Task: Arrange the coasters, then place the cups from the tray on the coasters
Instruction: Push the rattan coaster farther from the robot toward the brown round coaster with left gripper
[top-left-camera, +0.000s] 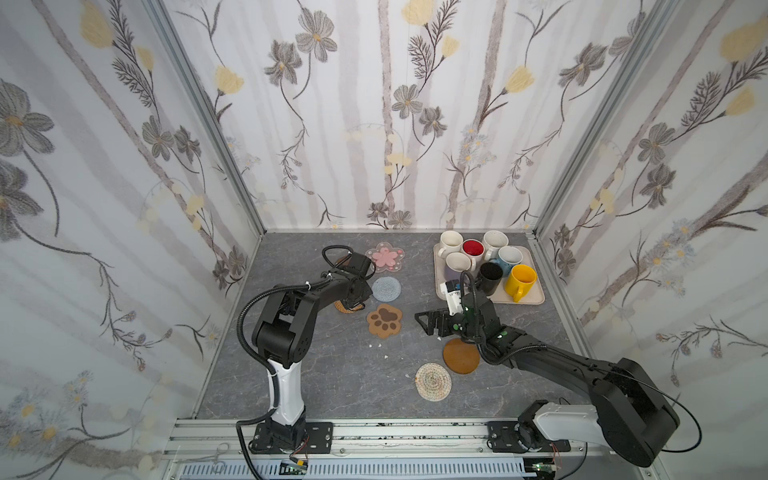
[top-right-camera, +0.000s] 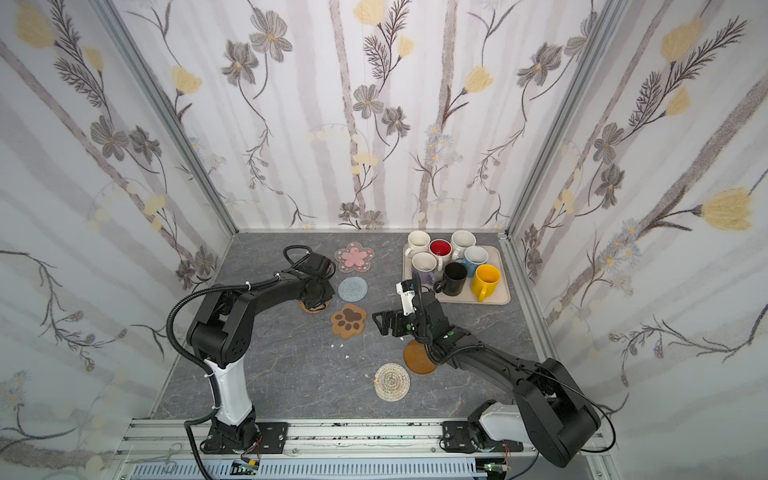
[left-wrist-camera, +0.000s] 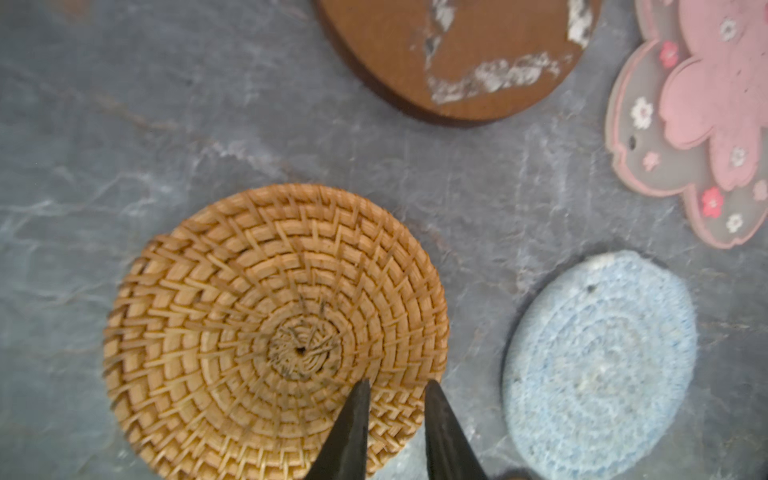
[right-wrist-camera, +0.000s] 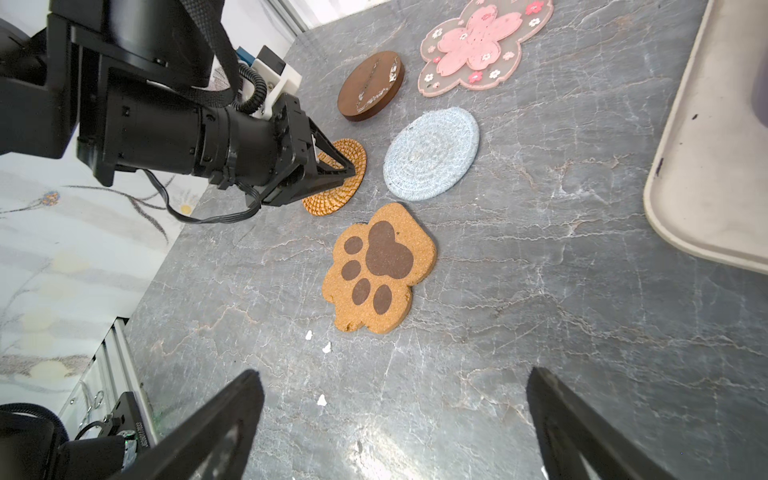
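The orange rattan coaster (left-wrist-camera: 249, 332) lies flat on the table. My left gripper (left-wrist-camera: 398, 386) hovers over its rim, open by a narrow gap through which the weave shows. Around it lie a brown disc (right-wrist-camera: 371, 85), the pink flower coaster (top-left-camera: 385, 255), the grey-blue woven round (top-left-camera: 386, 289) and the tan paw (top-left-camera: 385, 319). My right gripper (right-wrist-camera: 395, 382) stands wide open over bare table, just right of the paw. Another brown disc (top-left-camera: 459, 355) sits partly under the right arm, and the pale woven round (top-left-camera: 433, 381) lies nearer the front. Several cups, among them the yellow one (top-left-camera: 521, 280), stand on the tray (top-left-camera: 536, 297).
The tray sits at the back right against the enclosure wall. Small white crumbs (top-left-camera: 380, 345) dot the table in front of the paw coaster. The left arm's wrist covers most of the rattan coaster in both top views. Flowered walls close in three sides.
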